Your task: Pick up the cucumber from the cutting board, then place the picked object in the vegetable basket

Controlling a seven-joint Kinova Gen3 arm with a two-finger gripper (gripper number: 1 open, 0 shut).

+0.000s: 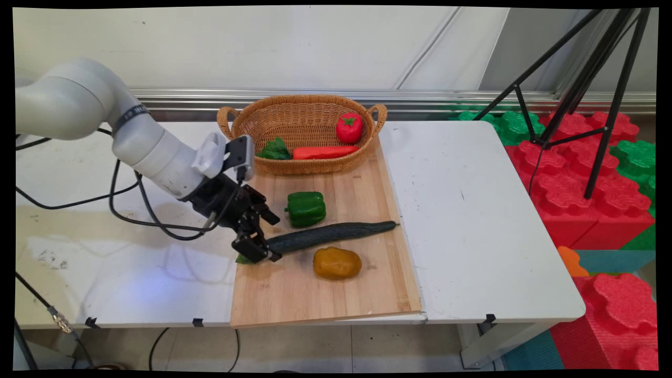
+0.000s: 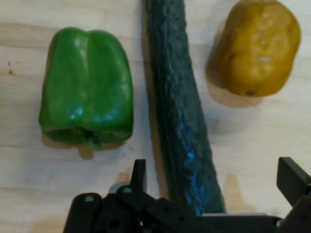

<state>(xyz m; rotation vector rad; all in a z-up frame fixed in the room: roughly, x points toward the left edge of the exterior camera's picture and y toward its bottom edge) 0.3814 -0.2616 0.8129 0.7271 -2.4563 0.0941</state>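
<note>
A long dark green cucumber [image 1: 331, 234] [image 2: 177, 107] lies across a wooden cutting board [image 1: 315, 299]. My gripper [image 1: 265, 236] [image 2: 214, 179] is open at the cucumber's left end, low over the board, with one finger on each side of it and a gap on both sides. A green bell pepper [image 1: 306, 208] [image 2: 87, 87] sits just behind the cucumber. A yellow-brown potato [image 1: 337, 263] [image 2: 257, 46] rests in front of it. Something small and green shows under the gripper at the board's left edge.
A wicker basket [image 1: 302, 98] stands at the board's far end, holding a red tomato [image 1: 349, 127], an orange carrot [image 1: 324, 152] and a leafy green [image 1: 274, 149]. A black tripod [image 1: 588, 79] and red and green foam blocks [image 1: 567, 178] stand beyond the table's right edge.
</note>
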